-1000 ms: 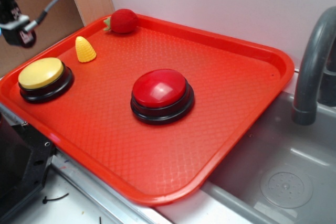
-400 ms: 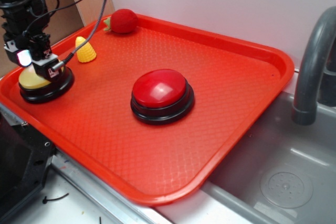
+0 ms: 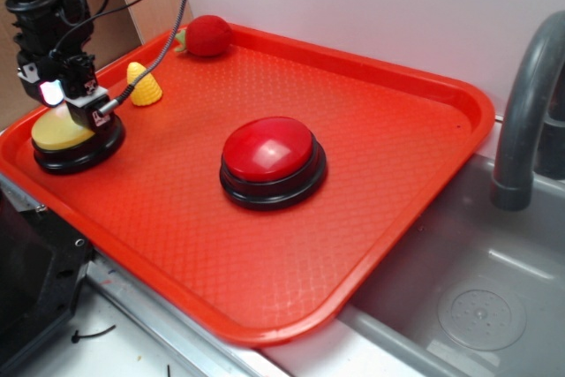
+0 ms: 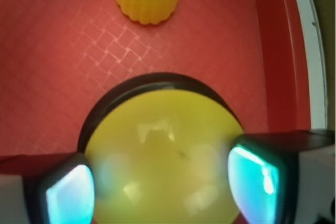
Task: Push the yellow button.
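The yellow button (image 3: 60,132) sits at the left end of the red tray (image 3: 397,174), near the toy corn (image 3: 143,84). The gripper (image 4: 160,182) hangs right over it with its two fingers (image 4: 68,195) spread apart, holding nothing. If it comes down off to one side, a finger could slip off the shiny top and miss. A moment ago the gripper was higher up; now it is lower.

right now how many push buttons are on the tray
2. The glossy yellow domed button on a black base sits at the red plastic tray's left edge, under the claw. The larger red domed button on a black base sits mid-tray. None seem hidden.
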Available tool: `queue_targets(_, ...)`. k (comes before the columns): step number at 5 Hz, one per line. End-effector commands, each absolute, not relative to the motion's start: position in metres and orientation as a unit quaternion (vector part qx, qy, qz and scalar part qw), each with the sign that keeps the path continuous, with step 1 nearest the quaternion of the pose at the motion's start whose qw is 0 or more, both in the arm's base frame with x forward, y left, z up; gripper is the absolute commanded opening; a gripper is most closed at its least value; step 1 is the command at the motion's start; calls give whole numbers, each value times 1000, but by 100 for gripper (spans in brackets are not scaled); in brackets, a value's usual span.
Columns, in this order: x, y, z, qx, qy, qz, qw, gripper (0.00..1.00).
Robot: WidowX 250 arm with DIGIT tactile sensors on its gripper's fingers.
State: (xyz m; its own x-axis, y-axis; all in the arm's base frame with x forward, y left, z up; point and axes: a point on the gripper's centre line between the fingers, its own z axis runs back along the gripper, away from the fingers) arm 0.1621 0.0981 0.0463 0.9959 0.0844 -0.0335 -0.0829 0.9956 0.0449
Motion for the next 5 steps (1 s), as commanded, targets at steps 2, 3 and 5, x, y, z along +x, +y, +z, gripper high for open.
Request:
queue_targets(2,149,86,103,42,-2,59,997,100)
queue_targets(3,148,85,113,43,-9,61,997,100)
queue_targets(5,158,76,130,52,-20,42,998,100)
